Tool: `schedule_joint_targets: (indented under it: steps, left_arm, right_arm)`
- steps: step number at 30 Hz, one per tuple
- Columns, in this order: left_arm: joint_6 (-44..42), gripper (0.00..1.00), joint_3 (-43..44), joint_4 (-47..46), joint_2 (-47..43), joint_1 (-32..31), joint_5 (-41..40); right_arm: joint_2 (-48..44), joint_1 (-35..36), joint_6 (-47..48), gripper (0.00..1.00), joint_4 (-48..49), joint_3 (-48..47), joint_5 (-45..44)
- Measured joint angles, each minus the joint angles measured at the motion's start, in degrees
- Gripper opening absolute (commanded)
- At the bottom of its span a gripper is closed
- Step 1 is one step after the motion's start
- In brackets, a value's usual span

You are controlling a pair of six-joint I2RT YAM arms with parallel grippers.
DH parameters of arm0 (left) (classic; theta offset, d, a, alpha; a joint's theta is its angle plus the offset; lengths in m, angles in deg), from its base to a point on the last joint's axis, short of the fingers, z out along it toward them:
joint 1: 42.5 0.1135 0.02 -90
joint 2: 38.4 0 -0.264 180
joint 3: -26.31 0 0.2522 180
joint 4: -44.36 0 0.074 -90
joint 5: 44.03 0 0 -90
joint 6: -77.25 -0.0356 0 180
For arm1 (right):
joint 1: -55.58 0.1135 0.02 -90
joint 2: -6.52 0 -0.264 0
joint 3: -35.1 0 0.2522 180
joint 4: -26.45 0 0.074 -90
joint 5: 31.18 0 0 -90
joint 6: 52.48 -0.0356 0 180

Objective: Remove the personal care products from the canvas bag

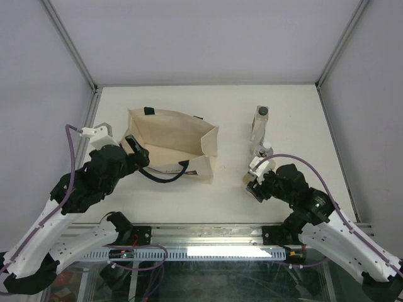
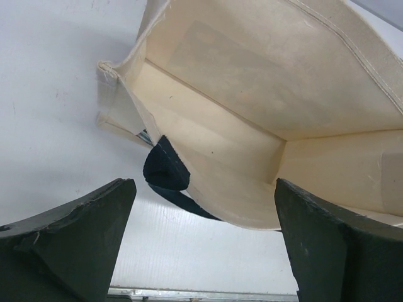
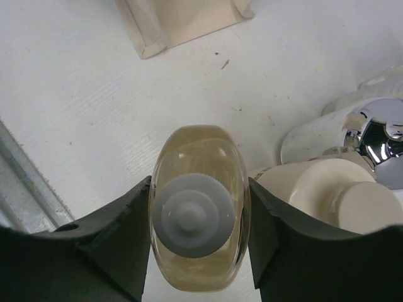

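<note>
Gripped in the right tool (image 3: 200, 220) is the amber bottle (image 3: 200, 157) — oval, clear, its ribbed grey cap (image 3: 192, 215) facing up. Just beside it sit the matte cream bottle (image 3: 327, 189) and the mirror-bright chrome-topped one (image 3: 378, 135). Farther off, the rectangular bottle (image 1: 261, 123) stands on the white table (image 3: 82, 107). Across the table, the left tool (image 2: 203, 189) gapes, empty, at the mouth of the slack canvas bag (image 1: 170, 141) — its navy handle (image 2: 165, 170) droops over the rim.

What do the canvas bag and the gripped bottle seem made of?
The canvas bag: matte beige woven cloth, with stitched seams and soft folds. The amber-liquid bottle: clear glossy plastic or glass, liquid showing through. Its cap: matte grey, ribbed, probably plastic.
</note>
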Motion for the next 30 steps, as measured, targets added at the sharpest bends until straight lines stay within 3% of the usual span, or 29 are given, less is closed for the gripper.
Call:
schedule_joint_targets:
  steps: [6, 12, 18, 24, 27, 30]
  left_arm:
    - [0.0, 0.99, 0.6, 0.3, -0.5, 0.0, 0.0]
    - [0.0, 0.99, 1.2, 0.3, -0.8, 0.0, 0.0]
    - [-0.1, 0.99, 3.1, 0.3, 0.2, 0.0, -0.1]
    - [-0.3, 0.99, 3.5, 0.2, 1.0, 0.0, -0.1]
    - [-0.3, 0.99, 3.5, 0.2, 1.2, 0.0, -0.1]
    - [-0.5, 0.99, 3.5, 0.2, 1.2, 0.0, -0.1]
  right_arm:
    - [-5.5, 0.0, -3.5, 0.0, 4.5, 4.4, -4.5]
    - [-5.2, 0.1, -5.1, 0.02, 5.6, 4.4, -5.7]
    - [-3.3, 0.2, -6.1, 0.38, 6.0, 4.4, -6.6]
    - [-3.8, 0.2, -6.7, 0.56, 6.0, 4.4, -7.1]
    - [-3.8, 0.2, -6.8, 0.6, 6.1, 4.4, -7.3]
    - [-3.8, 0.2, -6.2, 0.81, 7.1, 4.3, -8.6]
